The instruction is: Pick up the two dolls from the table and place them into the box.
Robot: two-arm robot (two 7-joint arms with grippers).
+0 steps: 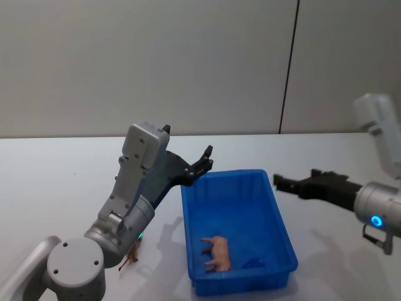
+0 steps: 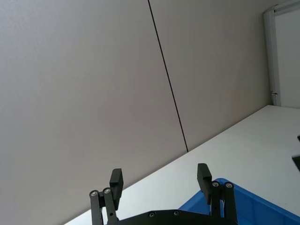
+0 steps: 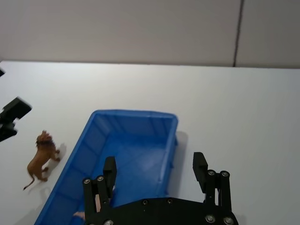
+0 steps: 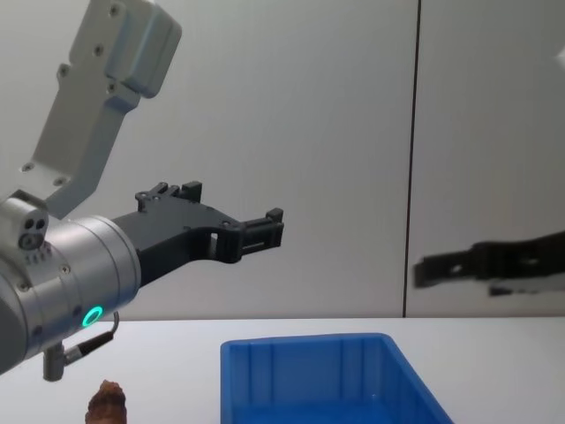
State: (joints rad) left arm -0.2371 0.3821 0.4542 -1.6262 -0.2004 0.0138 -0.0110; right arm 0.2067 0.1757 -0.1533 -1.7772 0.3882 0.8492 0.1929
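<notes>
As it lies in the box (image 1: 244, 282), the pale doll (image 1: 217, 253) runs lengthwise.

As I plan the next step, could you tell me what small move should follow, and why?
Probably lower the open left claw toward the brown doll, standing on the table left of the box; the pink doll lies inside, and the right claw hovers beside the box.

**A bare robot test room**

A lab or test room is suggested. A plain white surface (image 1: 62, 169) is set against a grey panelled wall (image 1: 156, 63) split by a dark vertical seam (image 1: 289, 63). A white door frame (image 2: 268, 56) is seen at one side. A grey robot arm (image 1: 135, 182) is mounted over the surface.
</notes>
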